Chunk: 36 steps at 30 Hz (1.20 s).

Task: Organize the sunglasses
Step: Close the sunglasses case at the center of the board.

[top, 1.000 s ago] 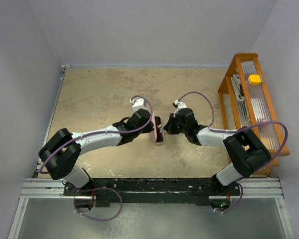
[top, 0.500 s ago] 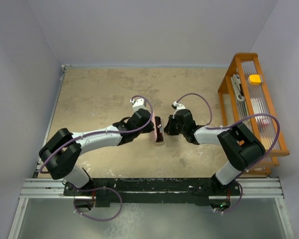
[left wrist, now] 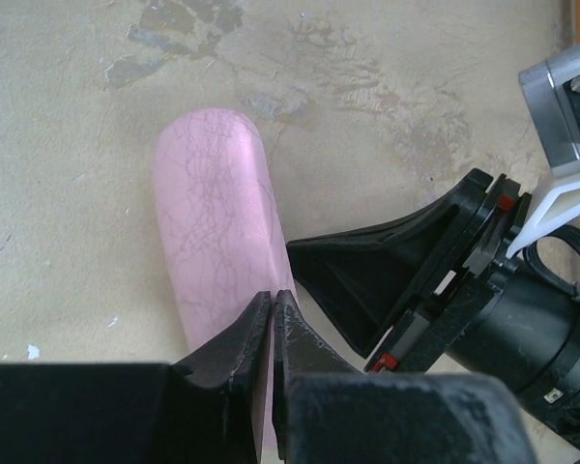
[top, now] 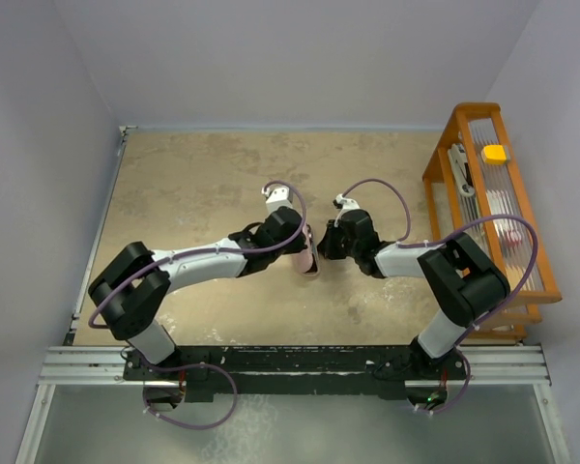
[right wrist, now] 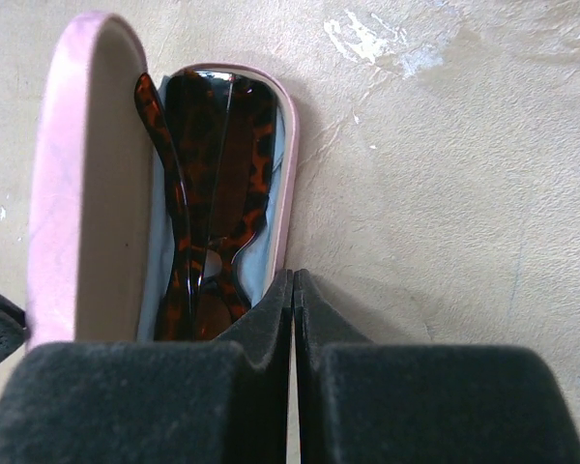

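The sunglasses [right wrist: 208, 193], with a mottled brown frame, lie folded inside the open pink case [right wrist: 288, 184] on a light blue cloth [right wrist: 261, 253]. The case lid [right wrist: 82, 174] stands up on the left of the right wrist view. My right gripper [right wrist: 293, 280] is shut, its tips at the case's right rim. The left wrist view shows the lid's pink outer side [left wrist: 213, 222], where my left gripper [left wrist: 273, 300] is shut with its tips against it. From above, the case [top: 309, 255] sits between my left gripper [top: 299, 247] and my right gripper [top: 322, 246].
An orange wooden rack [top: 454, 126] stands along the right edge of the table and holds a yellow block [top: 494, 153] and white tools. Walls close off the back and left sides. The arm bases sit on the black rail at the near edge.
My left gripper has moved right against the lid, which now leans further over the case and hides more of its dark inside. The right gripper has stayed at the rim.
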Each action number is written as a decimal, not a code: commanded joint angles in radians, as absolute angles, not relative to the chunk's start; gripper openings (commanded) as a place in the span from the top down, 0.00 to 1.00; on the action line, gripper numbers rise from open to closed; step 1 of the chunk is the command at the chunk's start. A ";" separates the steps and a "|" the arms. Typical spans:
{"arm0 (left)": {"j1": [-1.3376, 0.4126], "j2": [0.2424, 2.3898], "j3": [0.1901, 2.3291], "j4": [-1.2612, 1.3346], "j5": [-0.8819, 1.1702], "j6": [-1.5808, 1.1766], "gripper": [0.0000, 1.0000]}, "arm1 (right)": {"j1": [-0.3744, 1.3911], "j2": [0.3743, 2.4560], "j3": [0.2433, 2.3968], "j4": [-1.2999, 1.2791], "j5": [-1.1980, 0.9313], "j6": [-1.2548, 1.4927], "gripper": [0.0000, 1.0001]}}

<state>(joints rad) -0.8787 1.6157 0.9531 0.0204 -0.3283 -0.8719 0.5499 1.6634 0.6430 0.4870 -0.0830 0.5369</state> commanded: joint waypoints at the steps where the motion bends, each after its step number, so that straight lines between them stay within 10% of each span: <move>1: -0.893 1.690 0.996 0.001 -0.298 -0.859 0.99 | 0.555 1.676 0.652 0.498 -0.113 0.525 1.00; 20: -0.906 1.663 1.029 -0.064 -0.367 -0.822 0.99 | 0.554 1.645 0.629 0.495 -0.097 0.529 1.00; 36: -0.907 1.467 0.968 -0.011 -0.566 -0.652 0.78 | 0.555 1.576 0.610 0.490 -0.047 0.508 0.81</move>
